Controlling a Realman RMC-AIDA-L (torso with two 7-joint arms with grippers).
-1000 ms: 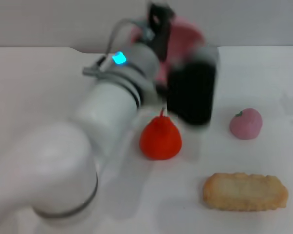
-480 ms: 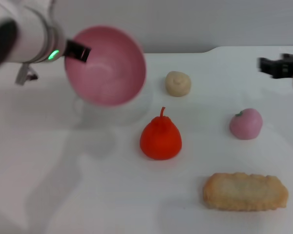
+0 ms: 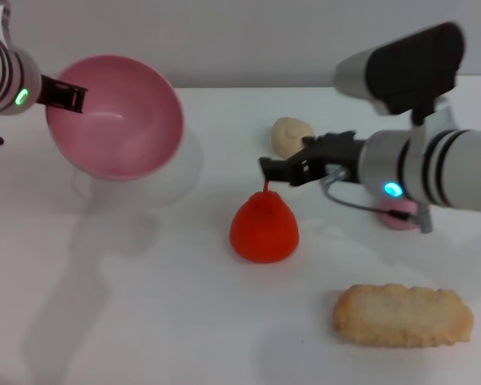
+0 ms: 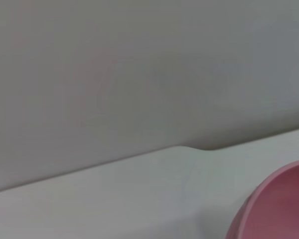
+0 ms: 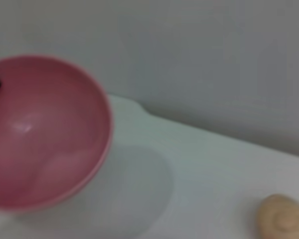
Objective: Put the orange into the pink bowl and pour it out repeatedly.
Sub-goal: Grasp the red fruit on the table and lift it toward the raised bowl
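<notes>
The left gripper (image 3: 64, 96) pinches the rim of the pink bowl (image 3: 116, 116) between its fingers and holds it off the table (image 3: 144, 321), tilted so its empty inside faces the camera on the head; the bowl's shadow lies on the table under it. In the right wrist view the pink bowl (image 5: 45, 134) shows the same empty hollow, with a dark fingertip at its rim.

The right gripper (image 3: 284, 170) hangs just above the orange (image 3: 263, 227), its dark fingers reaching out over the stem. I cannot tell whether these fingers are spread or pressed together. The orange stands on the table, free of any grip, well apart from the bowl.

Just beyond the right fingers lies a small beige bun (image 3: 292, 135). A pink fruit (image 3: 397, 216) peeks out beneath the right wrist, and a flat biscuit (image 3: 402, 315) lies nearer the robot.
</notes>
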